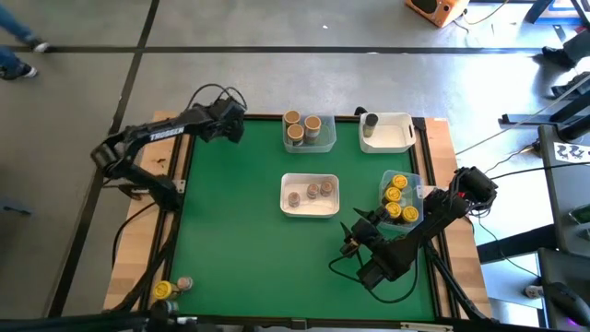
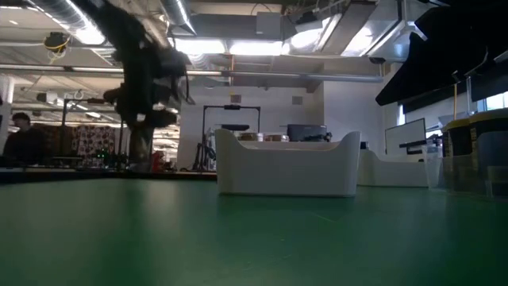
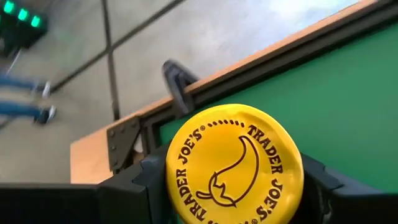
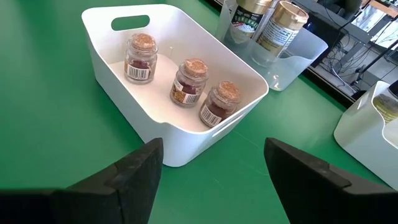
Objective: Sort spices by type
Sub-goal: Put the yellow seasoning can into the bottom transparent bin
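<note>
Left gripper (image 3: 233, 199) is clamped on a yellow-lidded spice jar (image 3: 234, 165), its two dark fingers pressing the lid from either side. That lid is round, smooth and glossy, printed in dark brown with a chili pepper and the words "TRADER JOE'S" around the rim. From above, this gripper (image 1: 230, 122) sits at the table's far left corner, beside the black frame rail and the pale wooden edge (image 3: 102, 158); grey concrete floor with dark seams lies beyond.

Right gripper (image 1: 355, 232) waits over the near right of the green mat (image 1: 235, 221) with its jaws apart and nothing between them, pointed at the white centre tray (image 4: 180, 146). That tray is a smooth, rounded rectangular plastic bin with a slot handle; inside stand three small glass jars with cork-like tan tops (image 4: 186, 81) and barcode labels. Behind it a clear tray (image 1: 309, 143) carries three taller tan-lidded jars (image 1: 295, 132), and a white tray (image 1: 392, 134) at the far right holds one grey-lidded jar (image 1: 371, 120). A clear bin on the right edge holds several yellow-lidded jars (image 1: 396, 195). Two more jars, one yellow-lidded jar (image 1: 163, 290) and one grey (image 1: 184, 283), stand on the green mat at the near left corner.

Level with the mat, the room shows ceiling strip lights, monitors, and a person (image 2: 24, 139) seated far off.
</note>
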